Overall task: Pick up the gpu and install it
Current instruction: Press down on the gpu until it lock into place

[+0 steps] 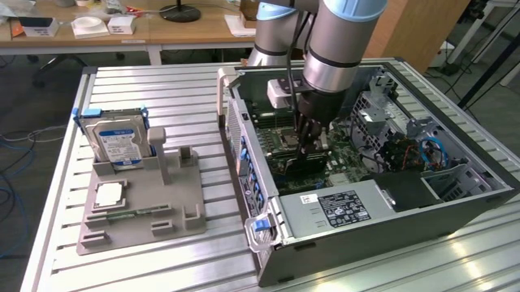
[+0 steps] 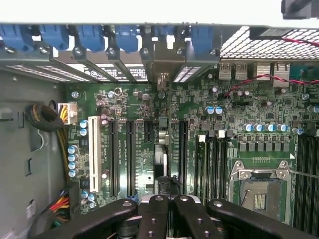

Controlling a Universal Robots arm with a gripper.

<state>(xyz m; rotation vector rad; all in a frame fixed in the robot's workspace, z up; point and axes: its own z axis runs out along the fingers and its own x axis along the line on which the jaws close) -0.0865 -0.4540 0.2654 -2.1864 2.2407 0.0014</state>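
Blue-labelled hard drive (image 1: 116,139) upright in grey holder (image 1: 138,210), open computer case (image 1: 455,182)

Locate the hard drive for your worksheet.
The hard drive stands upright in the grey holder on the exterior view's left, apart from the open computer case.

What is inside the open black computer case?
Inside the open black computer case lie a green motherboard, an empty CPU socket and the end effector. The arm covers part of the board.

Hand (image 1: 311,148) low, fingers pinched together
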